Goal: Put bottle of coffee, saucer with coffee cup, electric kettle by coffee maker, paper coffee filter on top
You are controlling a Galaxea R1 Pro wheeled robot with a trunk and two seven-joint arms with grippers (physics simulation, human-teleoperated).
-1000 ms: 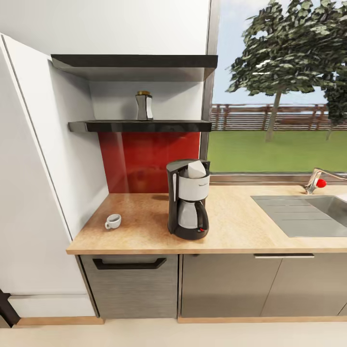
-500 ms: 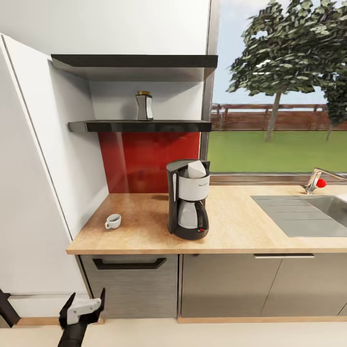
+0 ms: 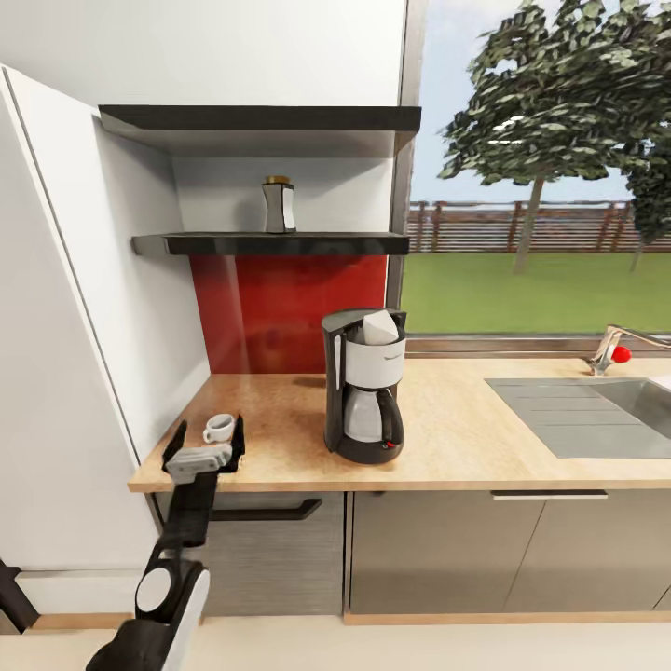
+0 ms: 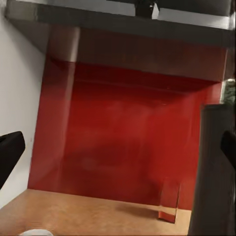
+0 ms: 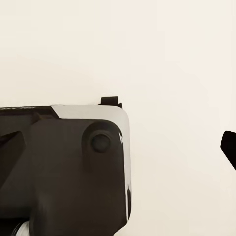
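Tan kitchen countertop [image 3: 447,438] ran beneath the window. Over its front left corner the left gripper [image 3: 205,445] hovered with jaws spread wide, higher than the coffee cup [image 3: 219,428]. Further right stood the coffee maker [image 3: 364,386], a paper coffee filter [image 3: 380,326] on top; the bottle of coffee [image 3: 279,205] sat above on the kitchen shelf [image 3: 270,244].

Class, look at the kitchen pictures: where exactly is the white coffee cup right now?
In the head view the coffee cup stands on the countertop near its left end, left of the coffee maker, below and beyond the open left gripper.
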